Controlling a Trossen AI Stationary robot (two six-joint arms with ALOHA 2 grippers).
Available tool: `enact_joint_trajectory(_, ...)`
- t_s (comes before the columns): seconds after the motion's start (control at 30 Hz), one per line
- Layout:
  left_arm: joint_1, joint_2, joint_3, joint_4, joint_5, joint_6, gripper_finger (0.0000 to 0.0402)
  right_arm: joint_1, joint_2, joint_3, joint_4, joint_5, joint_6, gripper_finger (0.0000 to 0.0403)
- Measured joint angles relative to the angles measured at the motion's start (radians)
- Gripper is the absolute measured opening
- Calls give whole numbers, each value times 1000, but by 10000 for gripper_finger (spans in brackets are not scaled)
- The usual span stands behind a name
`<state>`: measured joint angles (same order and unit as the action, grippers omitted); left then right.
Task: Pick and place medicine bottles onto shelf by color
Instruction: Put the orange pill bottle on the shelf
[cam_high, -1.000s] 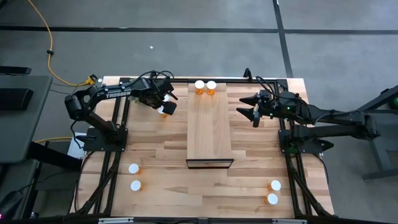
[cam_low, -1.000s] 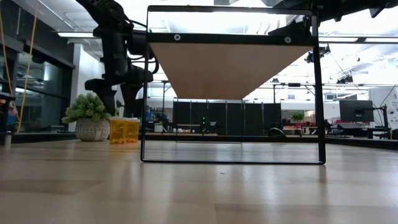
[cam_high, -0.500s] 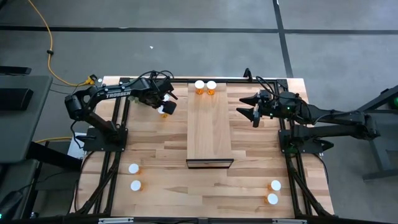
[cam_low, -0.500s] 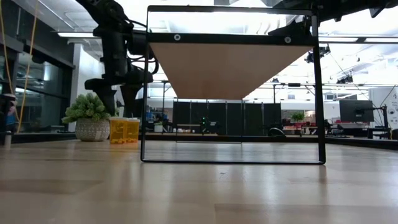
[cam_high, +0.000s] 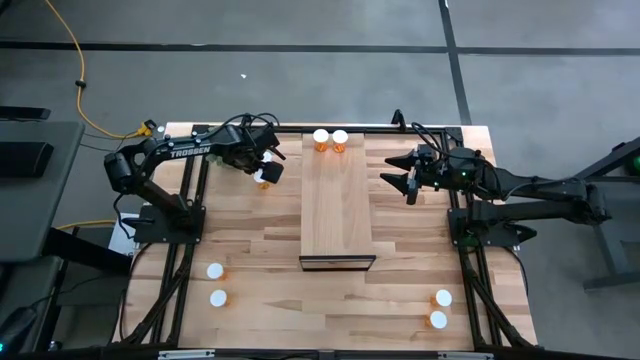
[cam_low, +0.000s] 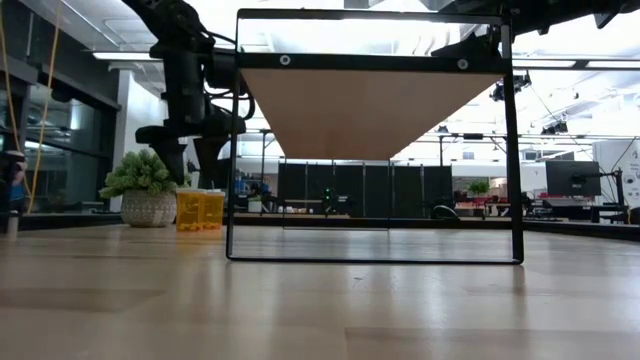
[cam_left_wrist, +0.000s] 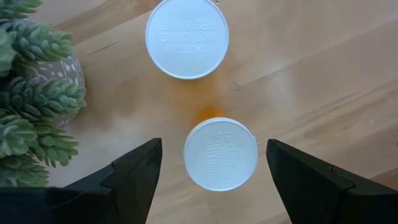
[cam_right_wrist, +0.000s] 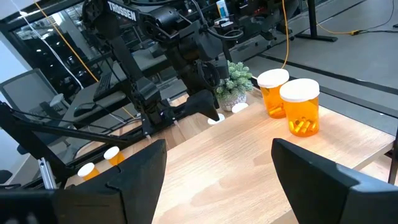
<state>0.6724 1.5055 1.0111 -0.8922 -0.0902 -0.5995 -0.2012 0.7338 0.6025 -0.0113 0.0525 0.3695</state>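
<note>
Two orange medicine bottles with white caps (cam_left_wrist: 186, 37) (cam_left_wrist: 221, 154) stand upright on the table at its far left, next to a small green plant (cam_left_wrist: 31, 93). My left gripper (cam_left_wrist: 213, 149) is open and points down, one finger on either side of the second bottle's cap, with a gap showing on both sides; it also shows in the high view (cam_high: 263, 172). Two more bottles (cam_high: 320, 138) (cam_high: 340, 138) stand on the far end of the pale wood shelf (cam_high: 337, 210). My right gripper (cam_high: 392, 172) is open and empty, right of the shelf.
Two bottles (cam_high: 215, 271) (cam_high: 218, 297) stand on the table at the near left and two (cam_high: 443, 298) (cam_high: 438, 319) at the near right. The shelf's dark metal frame (cam_low: 515, 150) stands mid-table. The plant (cam_low: 145, 190) is close beside the left gripper.
</note>
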Motion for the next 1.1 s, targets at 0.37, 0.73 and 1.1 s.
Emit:
enact_joint_trajectory(0.37,0,0,0,0,0,0,311,0,0,0,0,0,0,282)
enact_joint_trajectory(0.73,-2,0,0,-1,7,62,321,0,0,0,0,0,0,282)
enact_joint_trajectory(1.1,-5,35,0,2,2,26,321,0,0,0,0,0,0,282)
